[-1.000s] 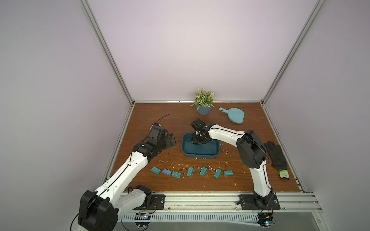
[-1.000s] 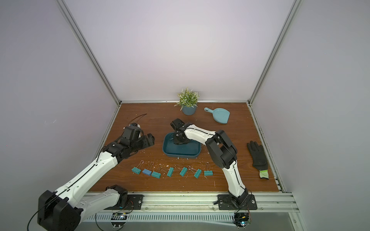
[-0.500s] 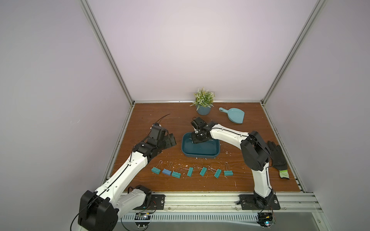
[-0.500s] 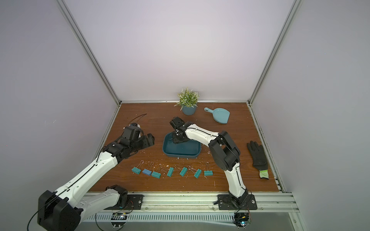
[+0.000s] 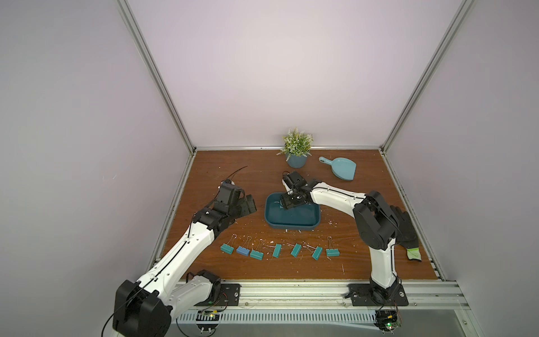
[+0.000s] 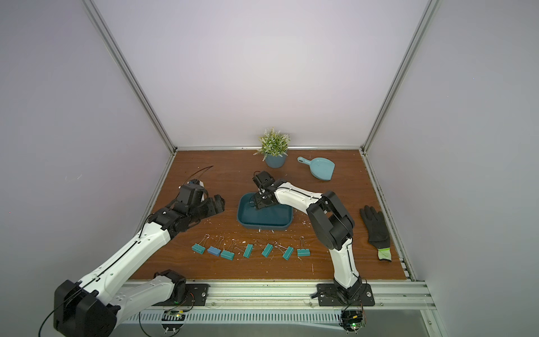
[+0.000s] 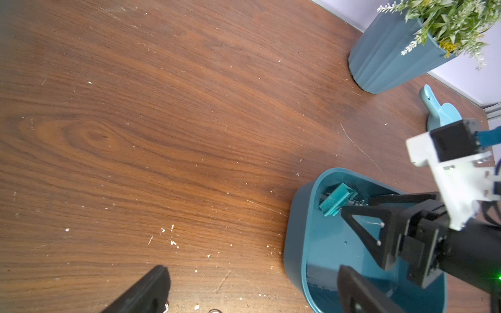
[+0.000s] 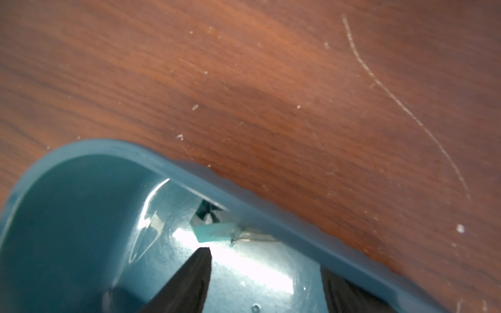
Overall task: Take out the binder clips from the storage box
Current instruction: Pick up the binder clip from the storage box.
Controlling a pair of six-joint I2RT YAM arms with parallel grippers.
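Note:
The dark teal storage box [image 5: 291, 227] [image 6: 264, 225] sits mid-table. One teal binder clip [image 7: 337, 199] [image 8: 214, 234] lies inside it, against the wall near a corner. My right gripper [image 5: 291, 202] [image 8: 267, 271] reaches into the box with its jaws open. The clip lies just past its fingertips [image 8: 198, 268], not between them. Several more binder clips [image 5: 277, 251] [image 6: 248, 251], teal with one blue [image 5: 242, 250], lie in a row on the wood in front of the box. My left gripper [image 5: 248, 204] [image 7: 252, 295] hovers left of the box, open and empty.
A potted plant [image 5: 297, 160] and a light blue dustpan [image 5: 344, 169] stand at the back. A black glove [image 5: 405, 224] lies by the right arm, near the table's right edge. White crumbs dot the wood around the box.
The right gripper's jaws have spread wider inside the box and shifted slightly toward its back. The left arm has not moved.

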